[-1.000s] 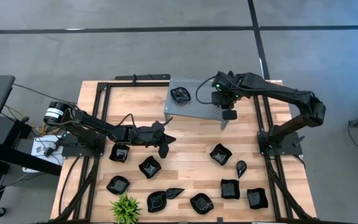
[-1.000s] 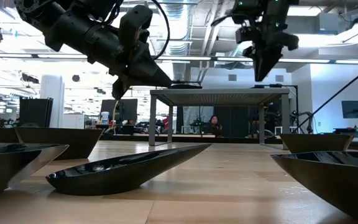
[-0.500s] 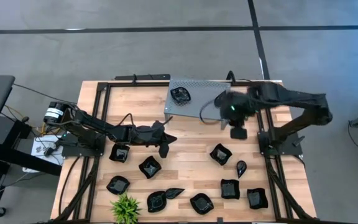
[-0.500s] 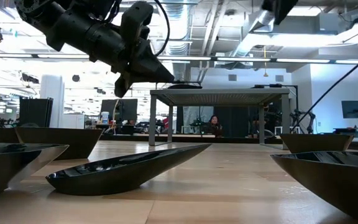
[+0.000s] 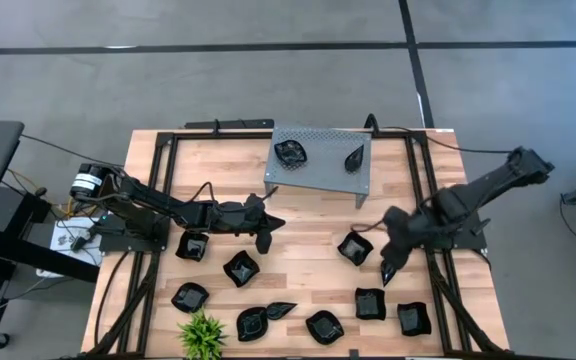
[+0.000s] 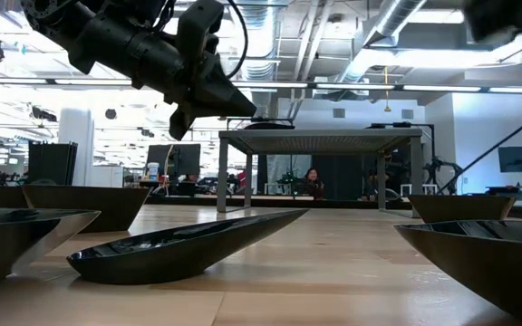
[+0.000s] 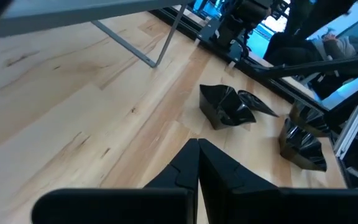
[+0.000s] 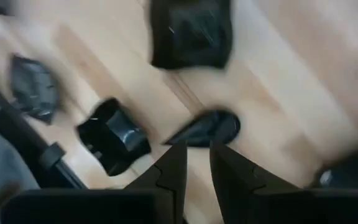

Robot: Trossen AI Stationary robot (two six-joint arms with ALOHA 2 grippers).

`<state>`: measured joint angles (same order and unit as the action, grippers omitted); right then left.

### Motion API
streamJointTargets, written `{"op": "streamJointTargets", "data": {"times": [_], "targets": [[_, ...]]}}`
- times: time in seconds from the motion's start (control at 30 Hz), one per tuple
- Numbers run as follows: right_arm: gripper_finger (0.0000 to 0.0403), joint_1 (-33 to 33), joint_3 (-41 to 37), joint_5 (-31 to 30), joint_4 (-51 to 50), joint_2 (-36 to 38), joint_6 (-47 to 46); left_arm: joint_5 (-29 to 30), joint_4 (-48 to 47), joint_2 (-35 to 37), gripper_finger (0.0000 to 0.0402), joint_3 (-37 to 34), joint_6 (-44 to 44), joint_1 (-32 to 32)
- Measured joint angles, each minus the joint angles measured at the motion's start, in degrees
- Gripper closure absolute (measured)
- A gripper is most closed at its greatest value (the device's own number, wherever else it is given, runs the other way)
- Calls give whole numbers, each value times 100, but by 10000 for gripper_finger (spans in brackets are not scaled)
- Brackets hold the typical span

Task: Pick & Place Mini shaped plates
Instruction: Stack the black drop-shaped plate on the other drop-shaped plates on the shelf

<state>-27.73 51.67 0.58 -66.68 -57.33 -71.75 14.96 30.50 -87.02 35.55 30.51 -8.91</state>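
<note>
Several glossy black mini shaped plates (image 5: 240,268) lie on the near half of the wooden table. Two more rest on the grey perforated shelf (image 5: 320,170): a wavy one (image 5: 290,152) and a teardrop one (image 5: 354,158). My right gripper (image 5: 388,268) hangs at the right, pointing down, open and empty, high over a teardrop plate (image 8: 207,127) that lies flat on the wood. My left gripper (image 5: 268,232) hovers shut and empty above the table's left middle, its tip (image 6: 250,109) well clear of the wood.
A small green plant (image 5: 202,335) stands at the near edge. The shelf stands on thin legs (image 6: 220,177) at the far middle. Black frame rails (image 5: 158,200) run along the table's left and right sides. Bare wood lies between the shelf and the plates.
My right gripper has swung from over the shelf's right part toward the table's near right, sinking a little and rolling about its own line. It now hangs over the teardrop plate on the wood. Another teardrop plate shows on the shelf where the gripper stood.
</note>
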Motion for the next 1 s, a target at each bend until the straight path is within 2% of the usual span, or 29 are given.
{"op": "streamJointTargets", "data": {"times": [0.1, 0.17, 0.27, 0.4, 0.5, 0.7, 0.8, 0.87, 1.0], "targets": [[337, -339, -388, 126, 18, -4, -1091, -1, 10, 0, 393, 0, -247, 0], [337, -524, -551, 141, 70, -14, -1464, -2, 35, 0, 393, 0, -454, 19], [337, -717, -691, 80, 445, -90, -1176, -213, 42, 0, 393, 0, -919, 31], [337, -859, -701, -332, 1454, -226, -541, -1171, 151, 0, 393, 4, -1672, -17], [337, -859, -700, -759, 2592, -428, 330, -1668, 379, 0, 392, 7, -2139, -124], [337, -854, -696, -1284, 4220, -972, 3935, -1997, 434, -33, 353, 12, -2409, -437], [337, -801, -696, -1605, 4699, -1176, 5193, -2094, 435, -70, 322, 13, -2338, -685], [337, -711, -696, -1495, 4915, -1281, 5526, -2098, 511, -158, 304, 15, -2114, -851], [337, -487, -696, -437, 4983, -1441, 5996, -2096, 901, -763, 283, 78, -1453, -1123]]}}
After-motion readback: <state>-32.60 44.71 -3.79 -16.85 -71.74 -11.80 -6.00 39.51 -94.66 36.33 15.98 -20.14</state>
